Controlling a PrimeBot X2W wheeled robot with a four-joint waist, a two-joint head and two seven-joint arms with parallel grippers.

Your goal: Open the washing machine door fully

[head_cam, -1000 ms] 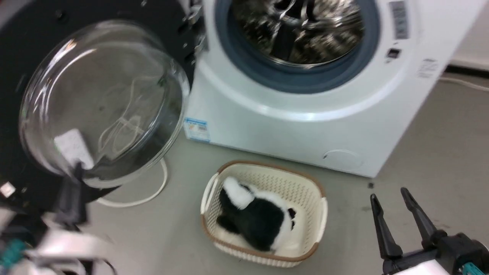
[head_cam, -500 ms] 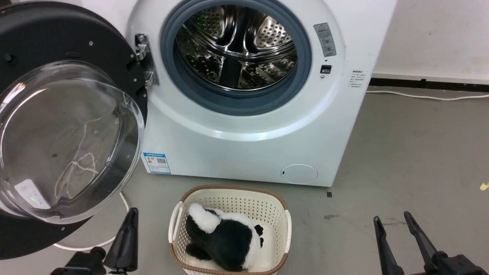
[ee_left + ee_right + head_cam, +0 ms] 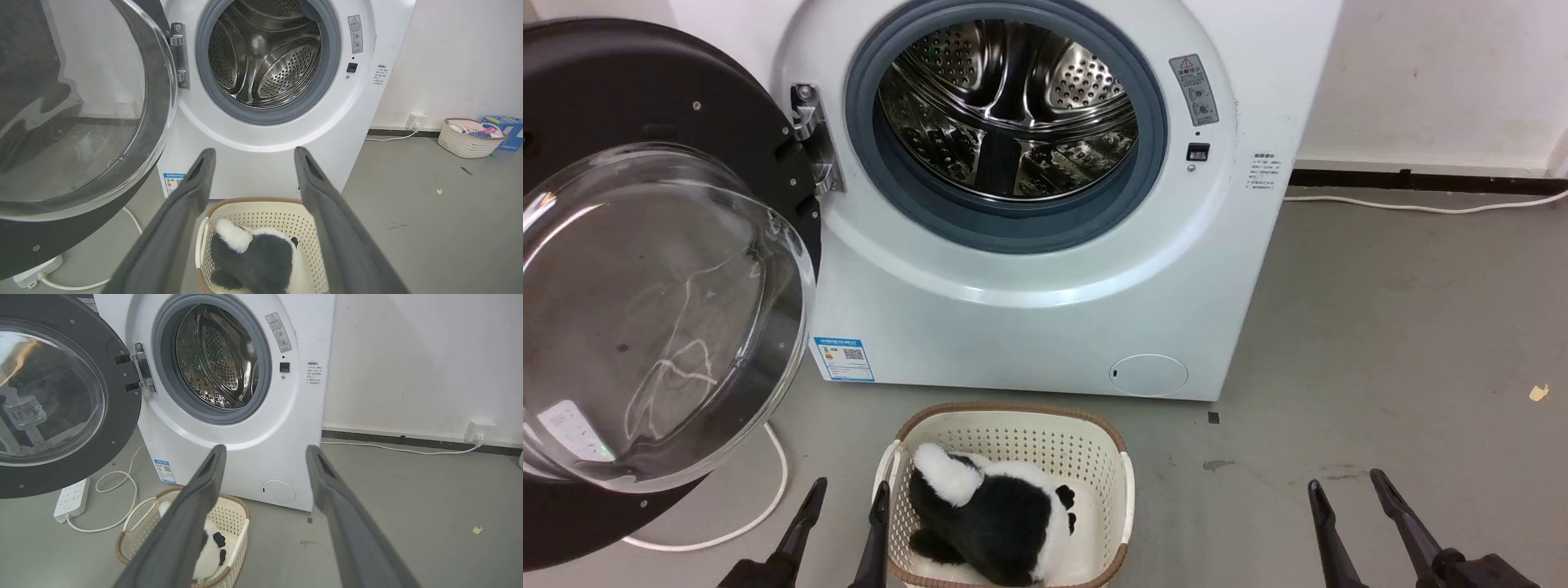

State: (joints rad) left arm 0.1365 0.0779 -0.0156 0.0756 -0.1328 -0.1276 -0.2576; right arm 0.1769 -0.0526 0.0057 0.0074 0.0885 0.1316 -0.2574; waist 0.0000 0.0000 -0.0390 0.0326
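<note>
Beside the basket (image 3: 1013, 407), the left gripper (image 3: 851, 486) has just splayed wide.

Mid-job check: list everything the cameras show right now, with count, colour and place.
washing machine: one, white, against the wall.
washing machine door: one, black with clear glass bowl, swung open at the machine's left.
laundry basket: one, cream with brown rim, on the floor before the machine.
plush toy: one, black and white, inside that basket.
power strip: one, white, on the floor below the door.
second basket: one, cream, by the wall, far right.
blue box: one, beside the second basket.
wall socket: one, white, low on the wall.
left gripper: one, dark, open, by the laundry basket's left edge.
right gripper: one, dark, open, above the floor at right.
</note>
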